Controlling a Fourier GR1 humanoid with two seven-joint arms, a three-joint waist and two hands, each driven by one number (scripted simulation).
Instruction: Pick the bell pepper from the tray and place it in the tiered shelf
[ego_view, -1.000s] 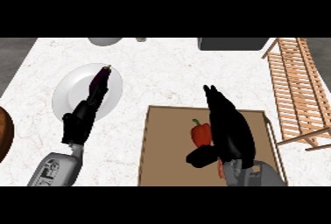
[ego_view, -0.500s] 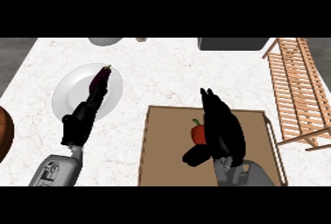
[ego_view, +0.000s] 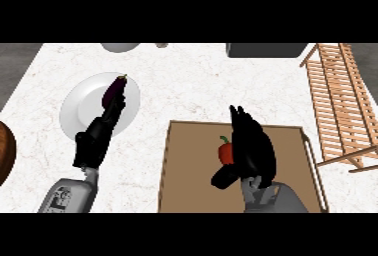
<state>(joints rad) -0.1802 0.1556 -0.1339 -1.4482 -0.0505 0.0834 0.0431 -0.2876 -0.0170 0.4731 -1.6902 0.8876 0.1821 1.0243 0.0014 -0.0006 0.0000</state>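
On the brown tray (ego_view: 192, 190) near the front of the white marbled counter (ego_view: 184, 90) lies the red bell pepper (ego_view: 226, 151), green stem pointing away from the robot. The right hand (ego_view: 251, 147) is over the tray just beside it, fingers stretched forward along the pepper's right side and the thumb splayed out below it toward the left; the fingers look straight rather than wrapped, though I can't quite tell from this angle whether the palm is touching the pepper. The pepper sits on the tray, not lifted. Off to the right stands the wooden tiered shelf (ego_view: 339, 100), its slats running away along the counter's edge, well apart from the pepper. To the left, a white plate (ego_view: 77, 107) carries a dark purple eggplant (ego_view: 113, 91), and the left hand (ego_view: 100, 137) lies with straight fingers over the plate's near side, its fingertips by the eggplant. A dark box-like thing (ego_view: 266, 49) and a grey bowl (ego_view: 120, 47) show at the far edge.
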